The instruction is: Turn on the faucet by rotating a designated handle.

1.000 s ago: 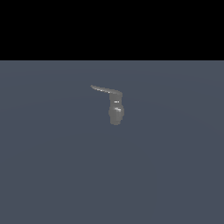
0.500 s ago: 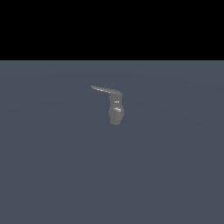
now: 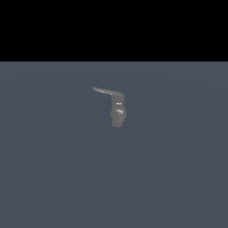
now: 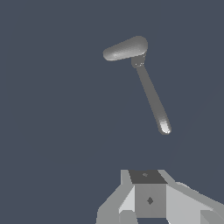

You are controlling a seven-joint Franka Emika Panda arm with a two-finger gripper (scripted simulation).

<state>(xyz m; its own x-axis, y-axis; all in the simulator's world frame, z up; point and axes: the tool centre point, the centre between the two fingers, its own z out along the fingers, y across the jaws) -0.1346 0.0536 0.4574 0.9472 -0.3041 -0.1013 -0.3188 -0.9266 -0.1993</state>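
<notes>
Your scene, largest item first.

Desk (image 3: 49, 178): a flat slate-grey surface filling the lower part of the exterior view, under a black band. Around the fixture you have only bare desk; nothing stands between it and either camera.

Faucet (image 3: 118, 113): a small grey metallic fixture standing near the middle of the desk in the exterior view, with a stubby rounded body, upright. In the wrist view you see it from another angle, well apart from the gripper parts.

Handle (image 3: 107, 92): a thin, slightly curved grey lever projecting from the faucet's top toward the exterior view's left. In the wrist view two grey members join at one point; which is the lever you probably cannot settle from that view alone.

Gripper (image 4: 148, 201): you see it only in the wrist view, as grey and white blocks at the frame edge. It touches nothing. Its fingertips are in view, close together with no clear gap between them.

Against the exterior pictures from a second and half a second ago, faucet and handle sit in the same place and pose.
</notes>
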